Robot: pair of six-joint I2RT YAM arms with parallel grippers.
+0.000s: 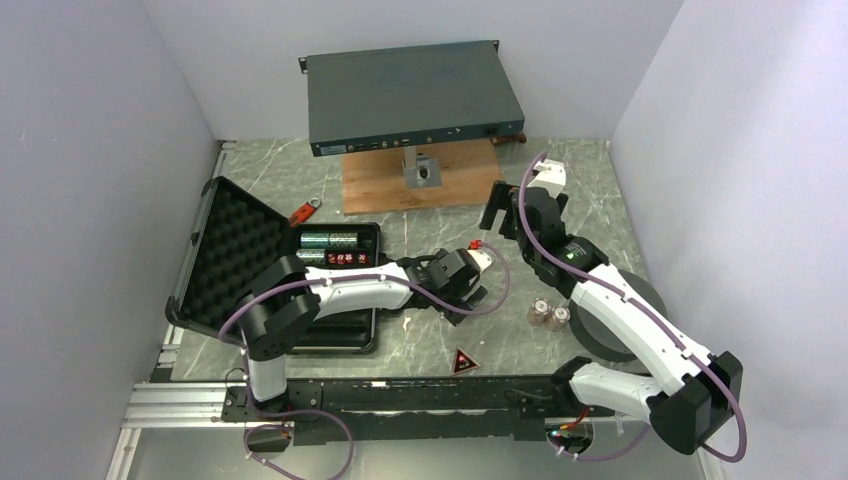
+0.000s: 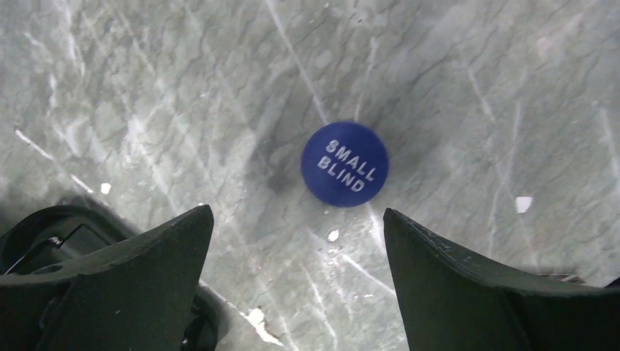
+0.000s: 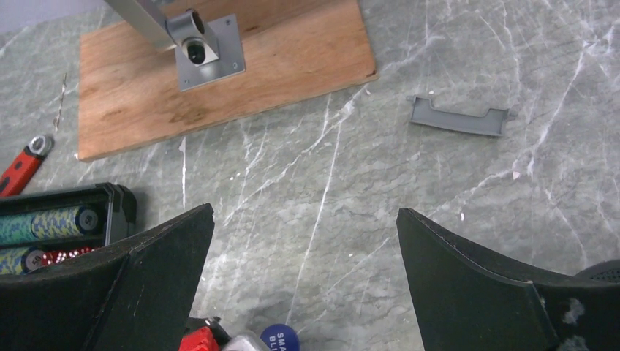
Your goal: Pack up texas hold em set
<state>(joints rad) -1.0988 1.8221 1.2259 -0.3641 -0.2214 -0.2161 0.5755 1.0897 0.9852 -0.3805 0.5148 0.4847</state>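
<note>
**Next: Lifting the Small-Blind Disc**

Locate the blue round plastic disc lettered SMALL BLIND [image 2: 344, 164]: flat on the grey marbled table [image 2: 110, 88], just ahead of the left fingers [image 2: 139, 285], slightly off their centre line and touched by neither. Note the left fingers standing wide apart and empty. Note the right fingers [image 3: 124, 292] likewise spread wide and empty, hovering over bare table near the wooden board [image 3: 292, 66].

Treat as light, rigid and thin. Expect a smooth, probably slippery face and very little edge height above the table. Grip across the rim on opposite sides, never on the printed face. Centre on the disc first. Lower the tips almost to the table before closing; otherwise expect a skid or a sideways pop-out. Close gently: little risk of crushing, but some of squirting free.

Carry to the small black plastic case with egg-crate foam lid [image 1: 235, 250], open at the left of the table with chip rolls [image 1: 330, 240] already in its tray. Leave for later the short chip stacks [image 1: 550, 315] and the red triangle marker [image 1: 463, 361], both loose on the table.
</note>
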